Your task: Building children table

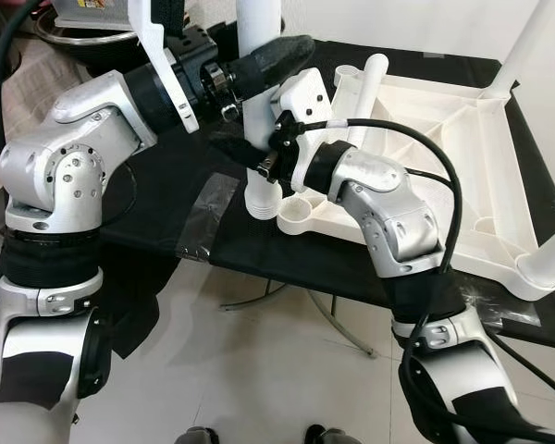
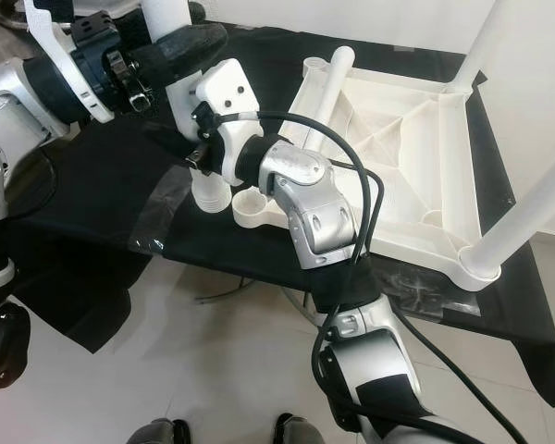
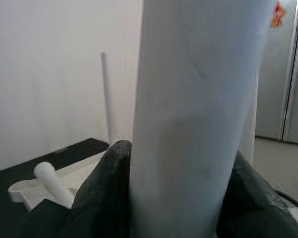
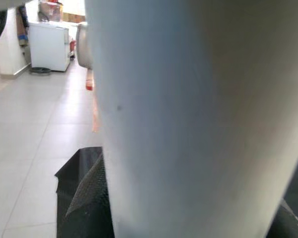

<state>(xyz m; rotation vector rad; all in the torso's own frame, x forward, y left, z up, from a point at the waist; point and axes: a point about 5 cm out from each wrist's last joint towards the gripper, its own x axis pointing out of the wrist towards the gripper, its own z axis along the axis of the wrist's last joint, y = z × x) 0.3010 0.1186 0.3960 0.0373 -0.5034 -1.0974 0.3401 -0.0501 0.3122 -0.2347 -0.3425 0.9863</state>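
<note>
The white table top (image 1: 444,120) lies upside down on a black-covered table (image 1: 166,185). Two legs stand in its right corners (image 1: 553,254), and a third (image 1: 370,79) lies loose on it along the left side. Both grippers hold a fourth white leg (image 1: 263,190) upright. Its ribbed lower end sits just left of the empty near-left corner socket (image 1: 296,217). My left gripper (image 1: 277,55) is shut around the leg high up, with the fingers (image 3: 104,188) on either side of it. My right gripper (image 1: 250,153) is shut on the leg lower down, close to the socket.
Clear tape patches (image 1: 208,199) sit on the black cloth near its front edge. A metal bowl (image 1: 83,32) stands at the back left. White tiled floor (image 1: 259,370) and the table's metal legs lie below the front edge.
</note>
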